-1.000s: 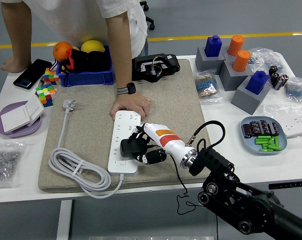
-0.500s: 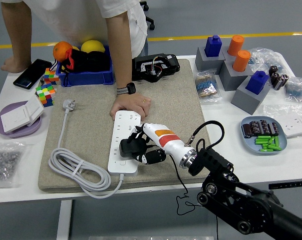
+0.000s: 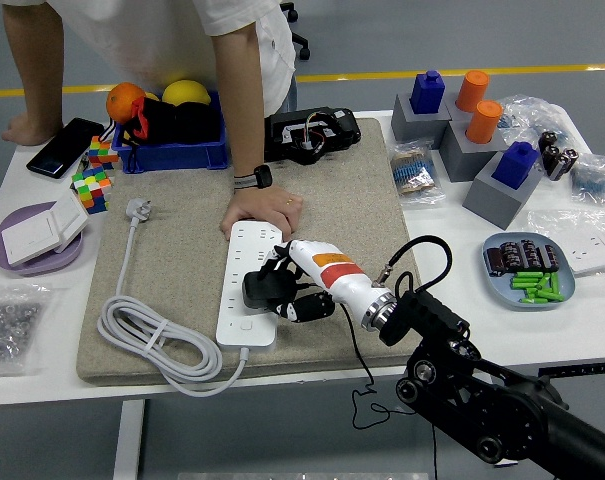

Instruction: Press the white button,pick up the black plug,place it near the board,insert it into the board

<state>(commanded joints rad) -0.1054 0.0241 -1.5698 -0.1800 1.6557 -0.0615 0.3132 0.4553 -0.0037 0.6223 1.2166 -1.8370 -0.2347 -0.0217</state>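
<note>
Right hand [image 3: 300, 285] is curled tight around the black plug [image 3: 263, 290], holding it over the lower half of the white power strip [image 3: 248, 283]; can't tell if the pins are seated; strip lies lengthwise on the beige felt mat [image 3: 192, 250], its cable [image 3: 152, 345] coiled at the mat's left; person's hand [image 3: 261, 211] presses flat on the strip's far end; no print or label is readable at this resolution; left arm isn't visible.
</note>
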